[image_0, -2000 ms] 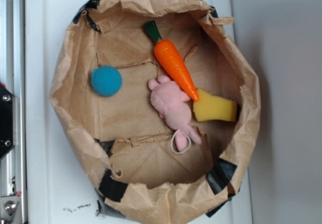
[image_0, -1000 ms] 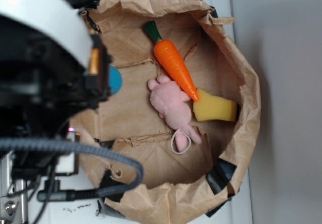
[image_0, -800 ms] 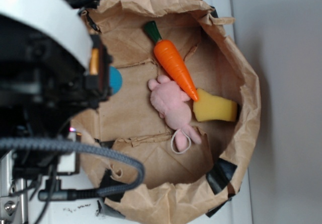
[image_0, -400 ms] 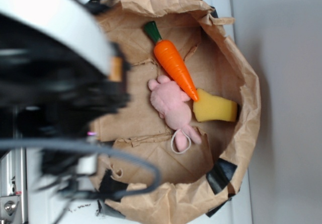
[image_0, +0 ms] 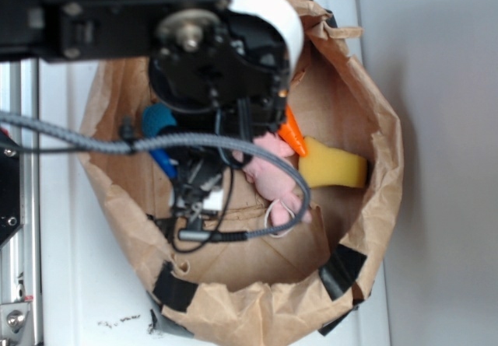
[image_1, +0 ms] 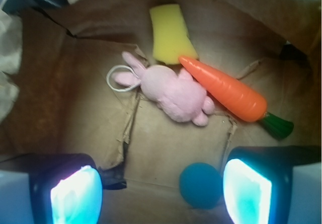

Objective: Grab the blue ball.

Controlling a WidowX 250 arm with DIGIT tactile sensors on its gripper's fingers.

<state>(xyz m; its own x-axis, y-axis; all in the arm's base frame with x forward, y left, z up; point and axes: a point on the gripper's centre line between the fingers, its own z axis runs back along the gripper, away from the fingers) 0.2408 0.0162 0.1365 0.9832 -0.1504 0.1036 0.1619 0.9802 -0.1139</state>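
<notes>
Claw [image_1: 161,191] open above paper bag [image_1: 75,108]; blue ball [image_1: 200,184] lies loose at bottom centre of wrist view, nearer right-hand finger. Descent, closing, lift remain.

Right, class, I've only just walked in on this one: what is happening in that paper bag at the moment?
A robot arm has reached into an open brown paper bag to pick up the blue ball. Its hand hangs open above the bag floor, and the ball lies between the fingers, nearer the right one, not yet gripped. Further in lie a pink plush bunny, an orange toy carrot touching it, and a yellow sponge. None of those is being handled.
</notes>
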